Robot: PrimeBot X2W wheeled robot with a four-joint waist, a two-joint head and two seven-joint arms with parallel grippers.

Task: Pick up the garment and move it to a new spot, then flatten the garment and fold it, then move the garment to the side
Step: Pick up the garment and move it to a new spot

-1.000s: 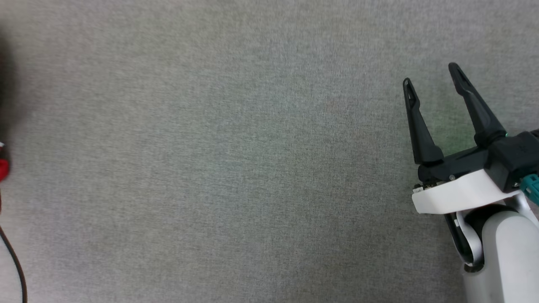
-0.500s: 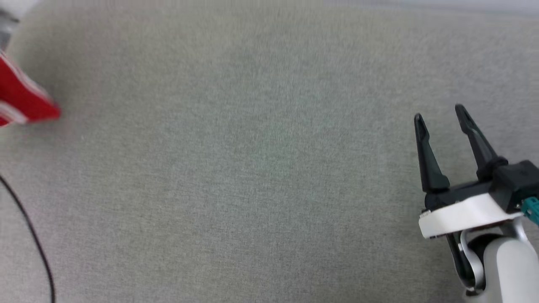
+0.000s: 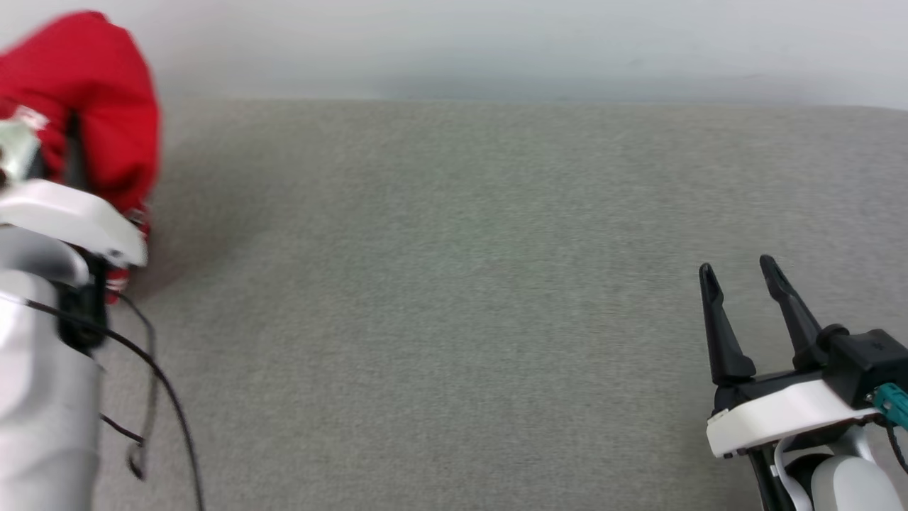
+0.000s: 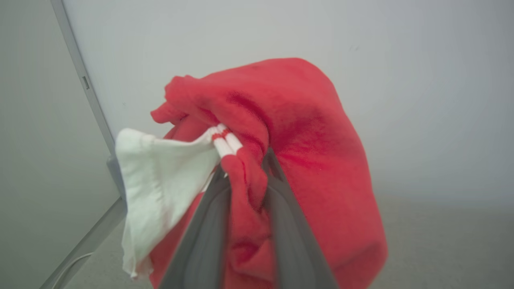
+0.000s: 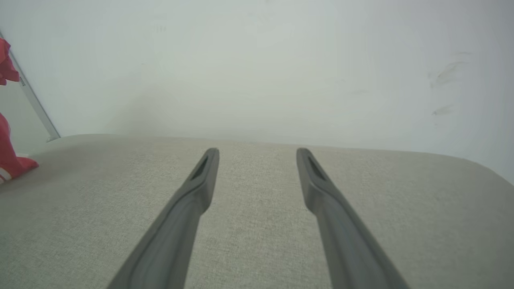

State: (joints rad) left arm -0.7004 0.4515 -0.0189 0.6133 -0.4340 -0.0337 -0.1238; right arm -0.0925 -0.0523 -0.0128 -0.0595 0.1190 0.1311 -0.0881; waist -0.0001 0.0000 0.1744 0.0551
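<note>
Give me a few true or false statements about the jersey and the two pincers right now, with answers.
1. The left pincer is shut on the red jersey. True.
2. The jersey lies spread flat. False: it is bunched up in the left pincer.
3. The right pincer is open and empty over the grey surface. True.
4. The jersey is all red. False: a white panel shows beside the red fabric.

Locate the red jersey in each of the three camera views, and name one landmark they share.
Head view: the garment, bunched, at the upper left edge.
Left wrist view: centre of frame, red with a white panel at its left.
Right wrist view: a red sliver at the far left edge.
Shared landmark: the grey fabric surface meeting the pale wall.
</note>
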